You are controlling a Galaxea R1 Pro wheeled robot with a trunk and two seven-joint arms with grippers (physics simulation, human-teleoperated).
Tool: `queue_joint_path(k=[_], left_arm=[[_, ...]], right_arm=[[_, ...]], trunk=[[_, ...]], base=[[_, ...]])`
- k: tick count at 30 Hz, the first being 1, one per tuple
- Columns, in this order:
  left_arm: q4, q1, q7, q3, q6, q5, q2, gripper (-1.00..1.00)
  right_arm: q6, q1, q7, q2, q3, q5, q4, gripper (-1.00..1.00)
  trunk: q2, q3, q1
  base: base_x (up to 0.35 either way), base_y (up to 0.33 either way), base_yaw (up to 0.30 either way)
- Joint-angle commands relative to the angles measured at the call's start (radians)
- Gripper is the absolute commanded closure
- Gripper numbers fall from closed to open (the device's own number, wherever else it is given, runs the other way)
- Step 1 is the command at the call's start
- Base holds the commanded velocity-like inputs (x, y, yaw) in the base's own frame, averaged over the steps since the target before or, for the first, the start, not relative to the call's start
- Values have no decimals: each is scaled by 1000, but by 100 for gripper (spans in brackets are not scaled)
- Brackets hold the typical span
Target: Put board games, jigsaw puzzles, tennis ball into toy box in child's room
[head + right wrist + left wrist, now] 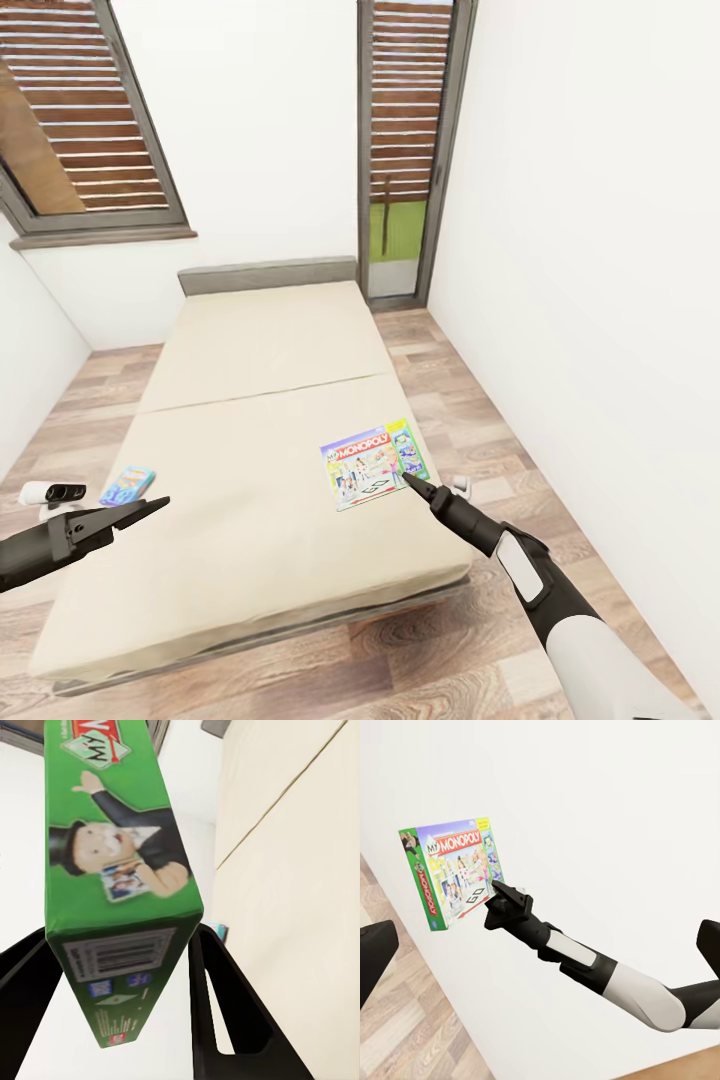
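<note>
The right claw (412,484) grips the Monopoly box (374,463) by its edge, at the bed's (250,520) lower right in the head view. It looks like the pickup step; next is carrying it to the toy box. The left claw (150,507) hangs empty, its spread unclear. A small blue game (127,486) lies at the bed's left edge, partly hidden by the arm.

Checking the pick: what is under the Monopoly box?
Only air: the Monopoly box is held up clear of the beige bed, near its edge, with the right gripper at its near side.
</note>
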Motion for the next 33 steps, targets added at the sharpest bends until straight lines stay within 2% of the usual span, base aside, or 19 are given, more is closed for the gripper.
queue_joint_path(k=[1, 33], left_arm=[[0, -1, -4, 0, 11, -1, 0, -100], [0, -1, -4, 0, 11, -1, 0, -100]], right_arm=[[8, -1, 1, 0, -1, -6, 0, 100], [8, -1, 1, 0, -1, -6, 0, 100]], trunk=[[-2, 0, 1], [-2, 53, 1]], base=[[0, 0, 62], [0, 0, 62]])
